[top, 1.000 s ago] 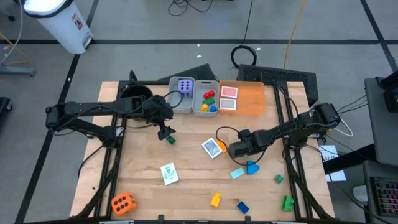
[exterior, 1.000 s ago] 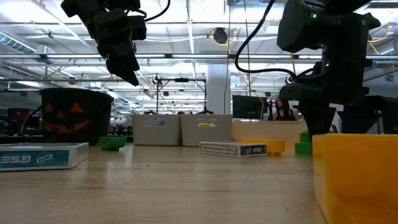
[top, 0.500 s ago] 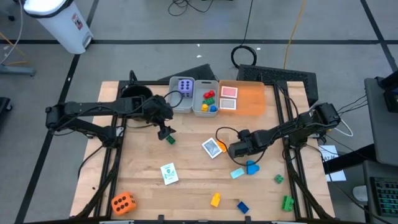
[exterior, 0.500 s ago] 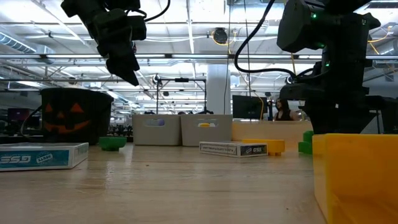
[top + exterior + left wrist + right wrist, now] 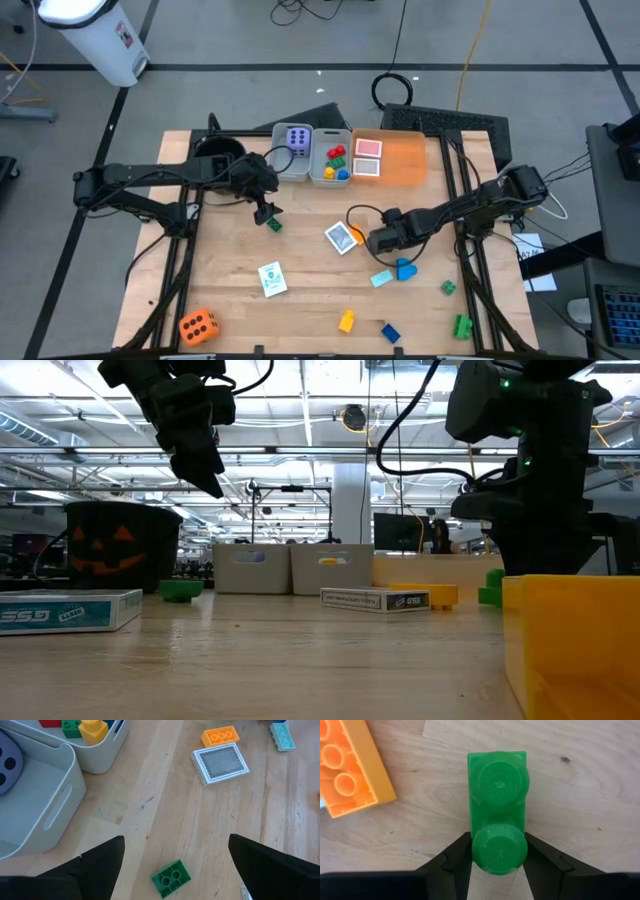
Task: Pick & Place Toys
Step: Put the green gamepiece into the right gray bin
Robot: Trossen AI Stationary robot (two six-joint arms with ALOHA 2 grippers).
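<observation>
The right claw (image 5: 498,865) was down on the surface (image 5: 300,310) right of its middle, its two fingers (image 5: 457,857) pressed against the sides of a small green brick (image 5: 498,810) that lay flat on the wood. An orange brick (image 5: 350,770) lay just beside it, next to a picture card (image 5: 342,237).

The left claw (image 5: 265,212) hung above the surface near the far edge, fingers spread wide and holding nothing, with another green brick (image 5: 171,877) on the wood below it. Close by stood two grey bins (image 5: 312,172): one held a purple die (image 5: 296,137), the other several small bricks (image 5: 337,163).

Near the front edge lay an orange die (image 5: 198,325), a yellow brick (image 5: 346,321), a blue brick (image 5: 390,332) and a second card (image 5: 271,279).
</observation>
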